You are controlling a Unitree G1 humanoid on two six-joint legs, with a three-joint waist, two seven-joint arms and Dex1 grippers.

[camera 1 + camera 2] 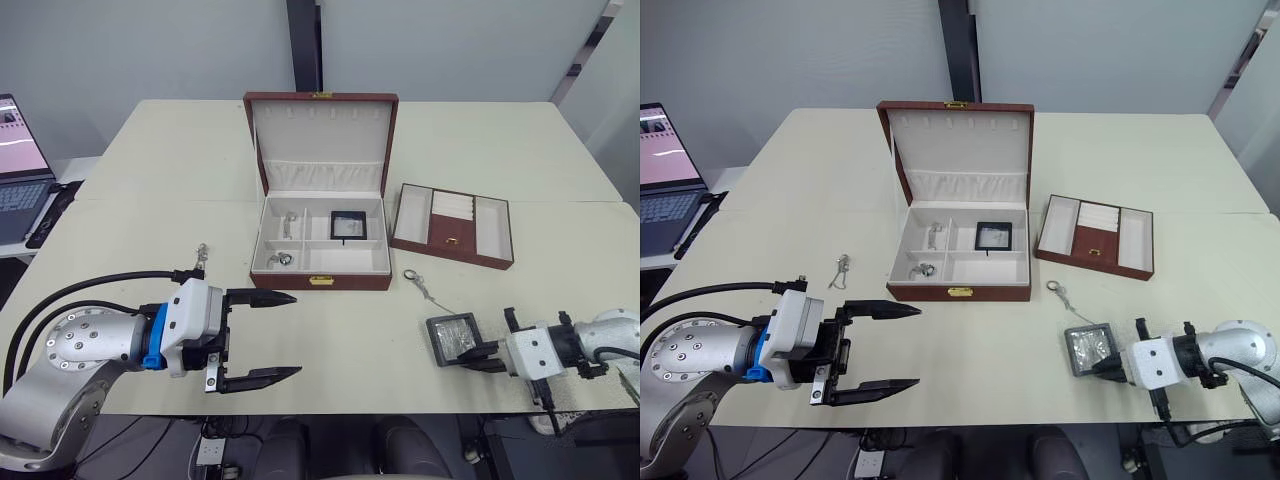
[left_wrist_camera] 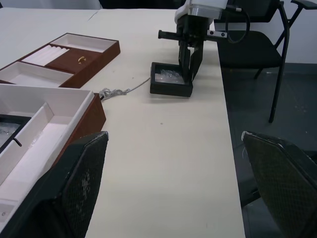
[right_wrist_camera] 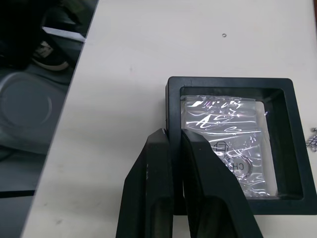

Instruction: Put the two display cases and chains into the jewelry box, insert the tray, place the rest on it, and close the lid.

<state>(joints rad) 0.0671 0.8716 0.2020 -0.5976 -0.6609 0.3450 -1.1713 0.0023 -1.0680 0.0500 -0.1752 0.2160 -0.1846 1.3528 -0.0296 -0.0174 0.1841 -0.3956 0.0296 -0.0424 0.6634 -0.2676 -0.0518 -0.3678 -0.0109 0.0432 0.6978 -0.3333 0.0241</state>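
The right hand [image 1: 487, 357] pinches the edge of a small black square case with a clear window [image 1: 454, 337] lying on the pale bench [image 1: 360, 340]. The right wrist view shows its two fingers [image 3: 158, 198] pressed on the frame. The left hand [image 1: 270, 336] is spread wide, holding nothing. The big reddish-brown wooden box [image 1: 320, 250] stands open with another black case [image 1: 348, 224] inside. The shallow brown tray [image 1: 452, 226] lies beside it.

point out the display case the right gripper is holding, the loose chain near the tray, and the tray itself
Display case [image 1: 453, 336]: left eye view, clear window.
Loose chain [image 1: 421, 286]: left eye view, links near its ring.
Tray [image 1: 494, 231]: left eye view, bare right compartment.
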